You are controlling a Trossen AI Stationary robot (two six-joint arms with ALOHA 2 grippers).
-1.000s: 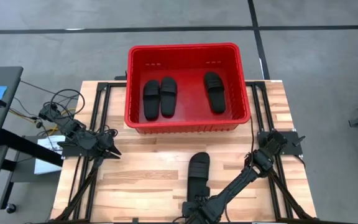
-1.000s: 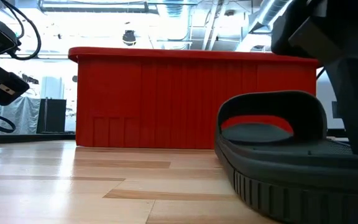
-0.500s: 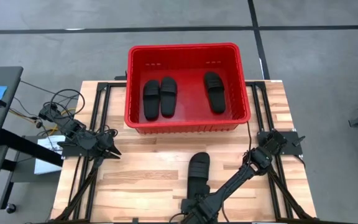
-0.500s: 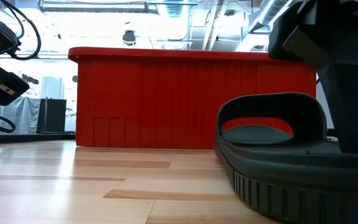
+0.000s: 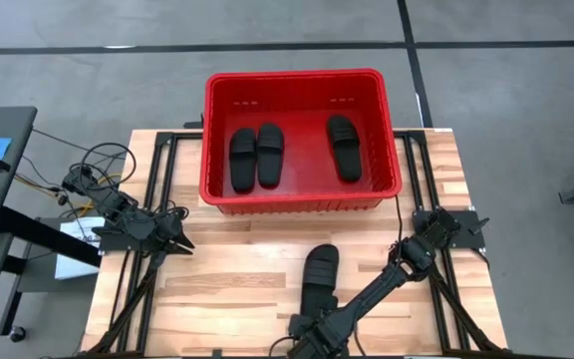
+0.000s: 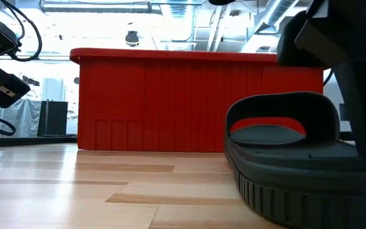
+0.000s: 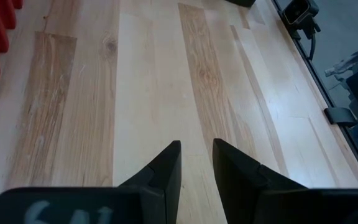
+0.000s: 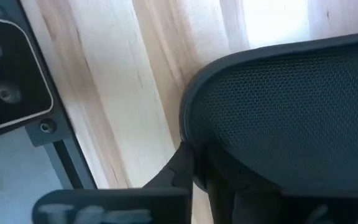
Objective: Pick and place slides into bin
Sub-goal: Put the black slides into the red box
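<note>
Your bench (image 5: pixel 237 274), a pale wooden top on a black frame, carries the red bin (image 5: pixel 301 78) at the middle of its far edge, the basket's near wall facing the open boards. Inside the bin you have three black slides: a pair (image 5: pixel 256 157) lying side by side toward its left wall, and a single slide (image 5: pixel 343 147) toward its right wall, all flat on the floor of the basket.

The fourth slide (image 5: pixel 319 280) lies on the bench between the bin and the near edge, slightly right of centre, its strap end toward the bin. Your right gripper (image 5: pixel 312 334) is down at that slide's heel at the near edge; the right wrist view shows one dark finger (image 8: pixel 188 163) pressed against the heel's rim, and the jaws are almost shut and closing.

Your left gripper (image 5: pixel 180 242) waits over the left edge of the bench, well apart from the slide, its fingers (image 7: pixel 169 171) nearly together with a narrow gap and nothing between them.
</note>
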